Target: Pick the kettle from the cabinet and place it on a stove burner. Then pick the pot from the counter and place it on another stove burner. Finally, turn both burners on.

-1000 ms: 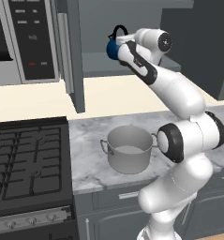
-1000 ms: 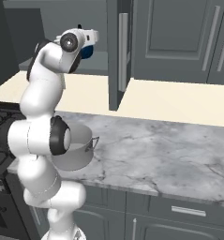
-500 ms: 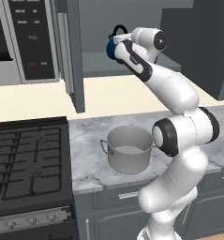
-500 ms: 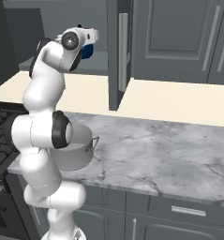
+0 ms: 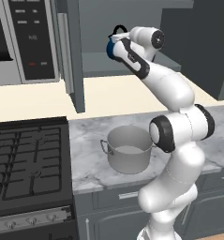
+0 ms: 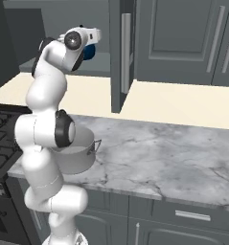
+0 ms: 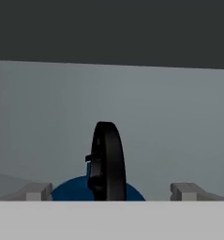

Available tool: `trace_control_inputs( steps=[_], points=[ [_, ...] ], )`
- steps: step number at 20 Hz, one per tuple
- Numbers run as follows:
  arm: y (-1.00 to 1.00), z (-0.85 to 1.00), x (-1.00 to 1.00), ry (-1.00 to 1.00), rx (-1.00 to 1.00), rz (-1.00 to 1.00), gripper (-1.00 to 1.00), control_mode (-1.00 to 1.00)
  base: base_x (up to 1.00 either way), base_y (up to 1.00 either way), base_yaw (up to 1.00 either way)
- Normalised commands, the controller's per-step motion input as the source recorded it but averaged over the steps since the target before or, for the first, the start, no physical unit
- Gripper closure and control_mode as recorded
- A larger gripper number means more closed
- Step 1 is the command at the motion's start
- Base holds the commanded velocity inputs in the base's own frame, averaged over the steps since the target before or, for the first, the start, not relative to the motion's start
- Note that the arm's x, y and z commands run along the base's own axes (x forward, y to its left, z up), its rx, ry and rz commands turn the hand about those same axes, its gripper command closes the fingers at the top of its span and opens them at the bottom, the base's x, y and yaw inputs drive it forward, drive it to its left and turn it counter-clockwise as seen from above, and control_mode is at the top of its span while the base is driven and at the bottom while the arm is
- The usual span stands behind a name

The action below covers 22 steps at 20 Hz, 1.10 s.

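Note:
The dark-blue kettle (image 5: 111, 50) stands on the shelf inside the open cabinet (image 5: 100, 64). My gripper (image 5: 118, 40) is at its top, open. In the hand view the black arched handle (image 7: 107, 161) rises edge-on midway between my two fingertips (image 7: 38, 191), with a gap on each side, and the blue kettle body (image 7: 69, 191) shows below it. In the right base view the kettle (image 6: 91, 51) peeks out behind the hand. The grey pot (image 5: 129, 150) sits on the marble counter (image 5: 92, 136), close to the arm's base. The stove burners (image 5: 24, 157) lie to the left.
The cabinet's open door (image 5: 74, 56) with its silver bar handle hangs left of the kettle, and a microwave (image 5: 31, 37) is beyond it. From the right, another door (image 6: 122, 52) stands edge-on. Shut wall cabinets (image 6: 183, 38) continue rightwards over bare counter (image 6: 173, 153).
The arm's elbow has shifted slightly while the hand stays at the kettle's handle. The kettle and pot have not moved. The jaws stay open.

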Motion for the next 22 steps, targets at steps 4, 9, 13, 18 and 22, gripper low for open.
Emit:
trace_control_inputs(
  steps=[4,9,13,18,22],
  points=[
    [0.00,0.00,0.22,0.00,0.00,0.01,-1.00,-1.00,0.00,0.00,0.00],
    [0.00,0.00,0.15,0.00,0.00,0.01,1.00,-1.00,0.00,0.00,0.00],
    [0.00,0.00,0.00,0.00,0.00,0.00,1.00,-1.00,0.00,0.00,0.00],
    [0.00,0.00,0.00,0.00,0.00,0.00,1.00,-1.00,0.00,0.00,0.00],
    [0.00,0.00,0.00,0.00,0.00,0.00,1.00,-1.00,0.00,0.00,0.00]
  ],
)
